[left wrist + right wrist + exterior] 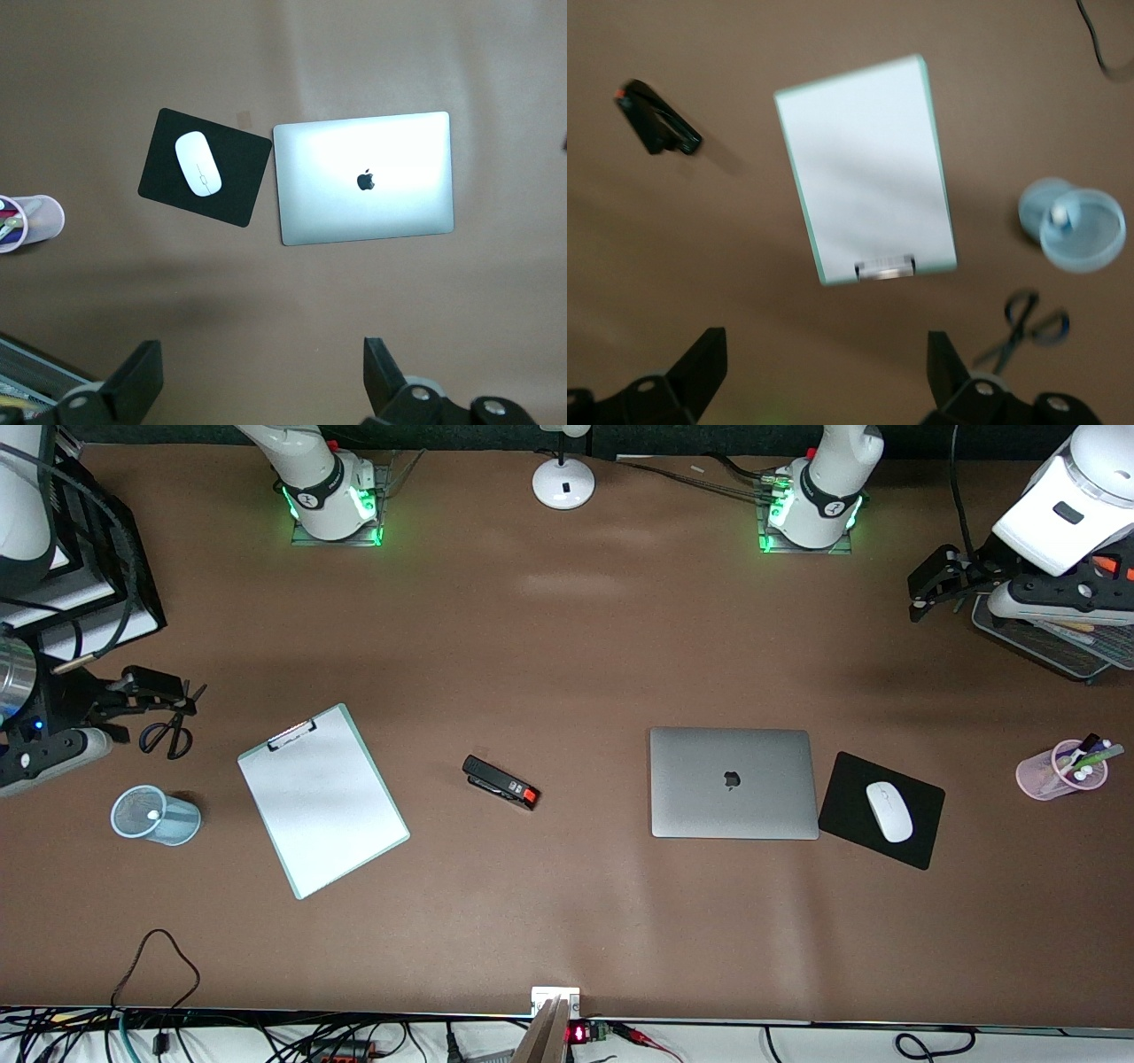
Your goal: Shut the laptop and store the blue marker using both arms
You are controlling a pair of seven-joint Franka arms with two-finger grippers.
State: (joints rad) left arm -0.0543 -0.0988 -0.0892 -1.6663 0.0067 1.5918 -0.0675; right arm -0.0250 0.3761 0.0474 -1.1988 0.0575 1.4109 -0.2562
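Note:
The silver-grey laptop [732,782] lies closed on the table, apple logo up; it also shows in the left wrist view [363,177]. No bright-blue marker body shows. A small whitish tip stands in the light-blue mesh cup [155,815], also in the right wrist view [1074,226]; I cannot tell if it is the marker. My left gripper [935,607] is open and empty over bare table beside a wire tray [1059,645]; its own view [259,350] shows only table between the fingers. My right gripper [190,698] is open and empty over bare table beside the scissors [168,735], as its own view [824,341] shows.
A black mouse pad [921,833] with a white mouse [889,811] lies beside the laptop. A pink cup of pens [1060,771] stands toward the left arm's end. A clipboard [319,797] and a black stapler [500,782] lie mid-table. A lamp base [563,483] stands between the arms' bases.

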